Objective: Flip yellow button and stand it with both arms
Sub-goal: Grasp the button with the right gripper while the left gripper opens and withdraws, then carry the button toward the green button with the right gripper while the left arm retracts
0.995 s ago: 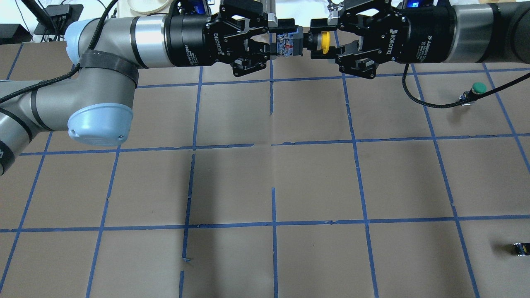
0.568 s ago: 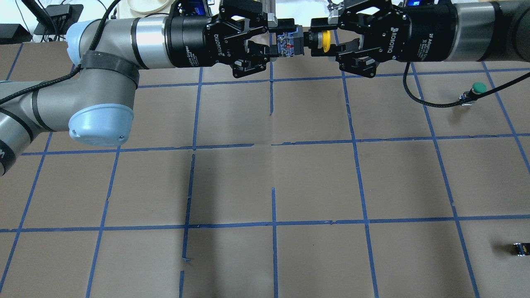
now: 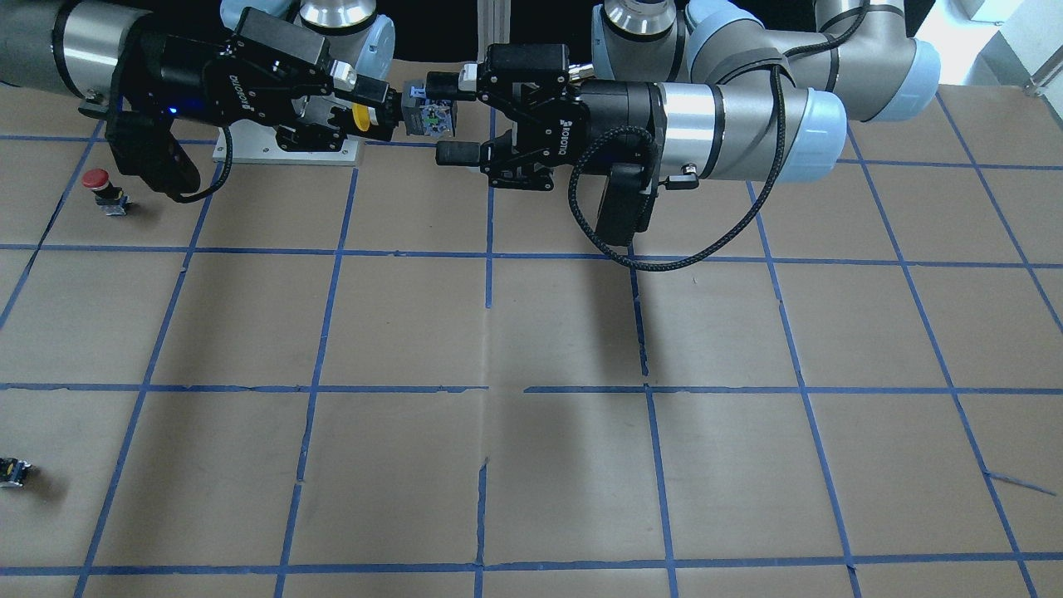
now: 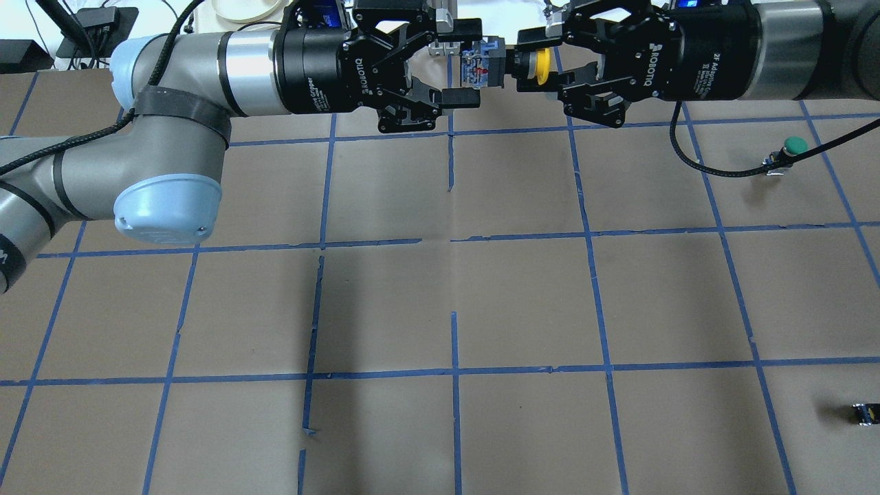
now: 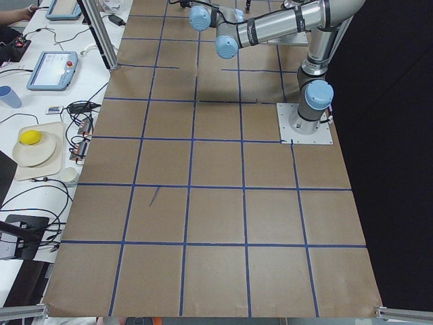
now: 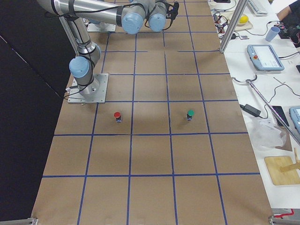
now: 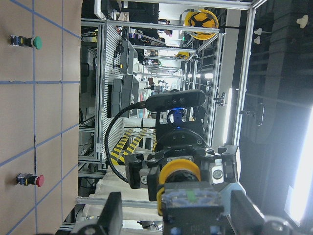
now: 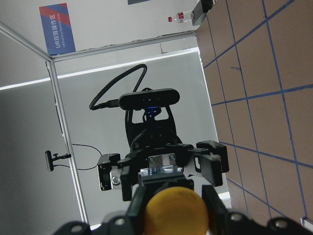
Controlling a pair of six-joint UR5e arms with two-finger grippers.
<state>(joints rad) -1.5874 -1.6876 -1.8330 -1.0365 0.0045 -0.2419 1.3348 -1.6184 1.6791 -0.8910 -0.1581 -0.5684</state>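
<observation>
Front-facing view: black two-finger right gripper (image 3: 375, 106) is clamped on the neck of the small yellow-capped push-button (image 3: 425, 116). It holds the button level in the air over the brown, blue-taped table (image 3: 531, 332).

Overhead: black two-finger left gripper (image 4: 473, 63) has its fingers spread, straddling the button's grey block body without touching it.

Left wrist: the block shows end-on between the parted fingers.

Right wrist: fingers pinch behind the yellow cap.

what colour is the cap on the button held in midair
Yellow. The cap shows best in the right wrist view.
</observation>
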